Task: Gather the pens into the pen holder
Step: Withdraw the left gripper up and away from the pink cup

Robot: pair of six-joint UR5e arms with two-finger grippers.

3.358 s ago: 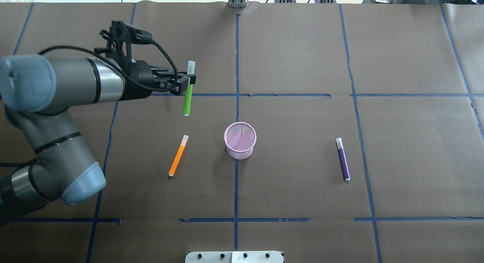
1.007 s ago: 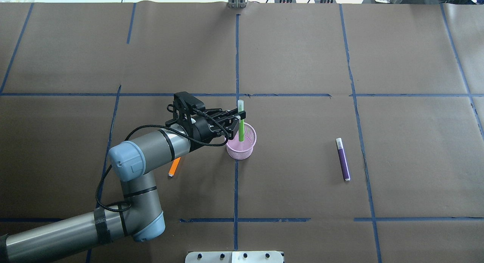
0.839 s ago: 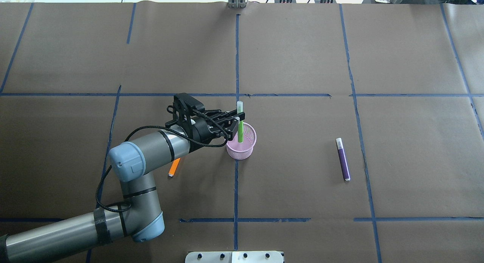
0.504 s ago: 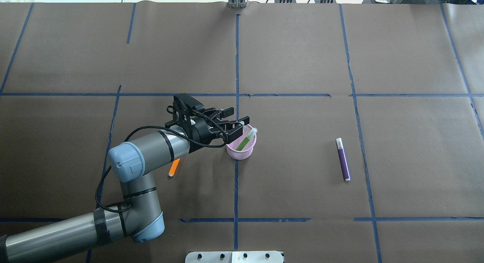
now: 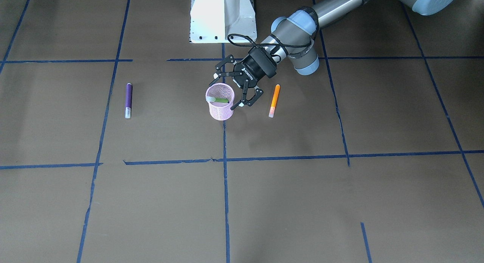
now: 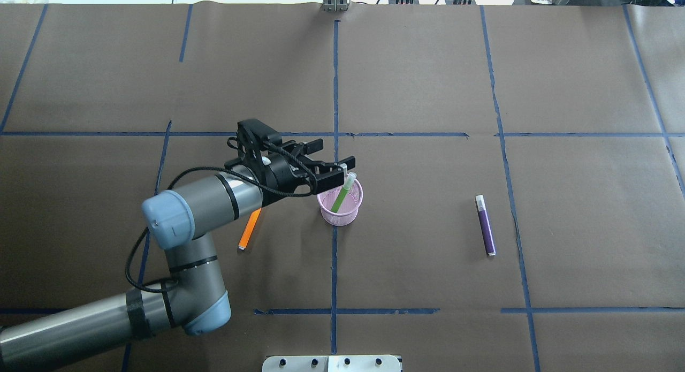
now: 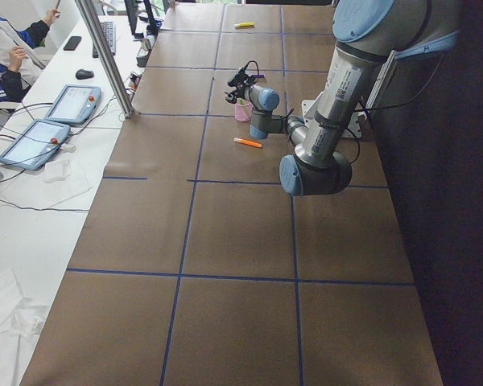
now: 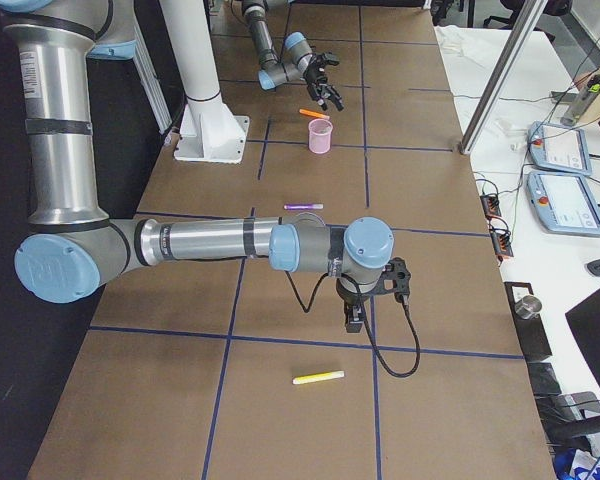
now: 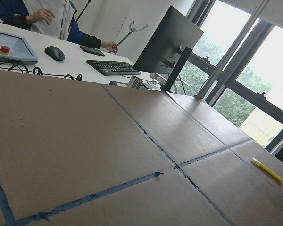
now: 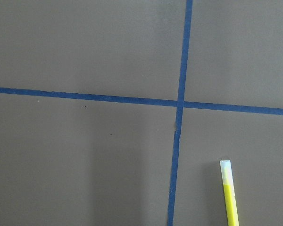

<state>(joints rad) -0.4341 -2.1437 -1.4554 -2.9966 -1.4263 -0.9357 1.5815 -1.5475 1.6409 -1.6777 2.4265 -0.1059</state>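
Under my left claw [image 5: 222, 95], spread empty in the front view, the green pen [image 5: 219, 100] leans inside the pen holder [image 5: 220, 112]. Overhead, its cap sits beside one finger [image 6: 342, 167], so I fear retreating could snag it and tip the holder.

arm [image 6: 214, 198]: grey tubes | joint caps [image 6: 163, 227]: blue | cable [image 6: 128, 265]: black (looped)

Left hand [image 6: 334, 153] and leaning green pen [image 6: 339, 198] crowd the pen holder [image 6: 338, 217].
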